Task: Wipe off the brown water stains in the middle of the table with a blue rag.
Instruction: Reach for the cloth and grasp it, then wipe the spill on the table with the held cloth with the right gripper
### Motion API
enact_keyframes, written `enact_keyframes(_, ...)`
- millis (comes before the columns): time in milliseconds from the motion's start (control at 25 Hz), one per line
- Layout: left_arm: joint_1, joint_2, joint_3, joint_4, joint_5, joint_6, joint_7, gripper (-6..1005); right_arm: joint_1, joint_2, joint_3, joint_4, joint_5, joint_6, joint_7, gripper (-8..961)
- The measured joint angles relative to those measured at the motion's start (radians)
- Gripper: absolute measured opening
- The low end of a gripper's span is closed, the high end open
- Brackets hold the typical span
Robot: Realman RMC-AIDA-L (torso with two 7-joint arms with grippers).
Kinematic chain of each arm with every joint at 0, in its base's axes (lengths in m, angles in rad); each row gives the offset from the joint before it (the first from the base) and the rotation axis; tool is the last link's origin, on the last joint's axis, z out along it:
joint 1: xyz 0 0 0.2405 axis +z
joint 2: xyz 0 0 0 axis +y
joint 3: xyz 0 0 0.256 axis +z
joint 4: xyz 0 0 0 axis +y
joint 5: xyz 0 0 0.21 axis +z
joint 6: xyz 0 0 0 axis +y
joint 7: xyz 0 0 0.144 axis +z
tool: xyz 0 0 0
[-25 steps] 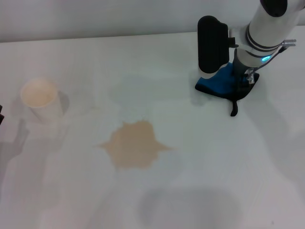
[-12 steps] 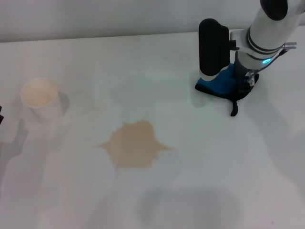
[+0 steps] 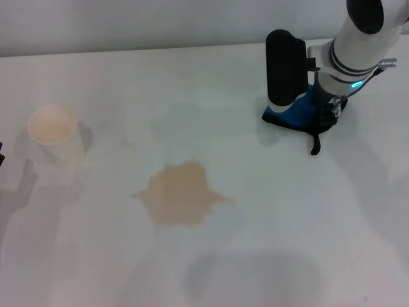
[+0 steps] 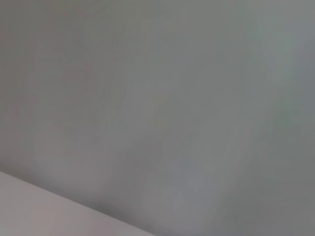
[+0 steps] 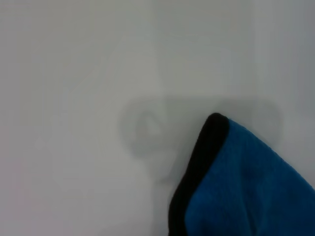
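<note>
I have the right hand (image 3: 319,105) low over the blue rag (image 3: 295,114) at the far right of the tabletop (image 3: 268,211), set to pick it up; I cannot tell its opening. The brown water stain lies mid-tabletop. Compared with a second ago, rag and arm have barely shifted.

Looks like a lab or robot test bench, not a home. Large plain white table (image 3: 268,211) fills nearly the whole head view, with a plain pale wall (image 3: 128,25) right behind its far edge. Staged setup on top: one white paper cup (image 3: 56,134), a tan spill (image 3: 179,194), a blue rag (image 3: 297,112). No furniture, decor or household clutter visible.
</note>
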Motion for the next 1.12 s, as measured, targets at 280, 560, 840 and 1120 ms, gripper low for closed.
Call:
enact_keyframes(280, 0.003, -0.001, 0.000, 0.000, -0.001, 0.000, 0.000, 892, 0.001, 0.001, -0.019, 0.000, 0.020, -0.006, 0.002, 329)
enact_keyframes(560, -0.001, 0.000, 0.000, 0.000, -0.001, 0.000, -0.011, 892, 0.000, 0.000, -0.029, -0.003, 0.021, -0.013, 0.008, 173)
enact_keyframes(840, 0.000, 0.001, 0.000, 0.000, -0.003, 0.001, -0.012, 892, -0.002, 0.000, -0.029, -0.049, 0.044, 0.044, 0.001, 45)
enact_keyframes(1120, 0.002, 0.002, 0.000, 0.000, -0.004, 0.005, -0.013, 892, -0.009, 0.000, -0.037, -0.121, 0.139, 0.177, -0.028, 44)
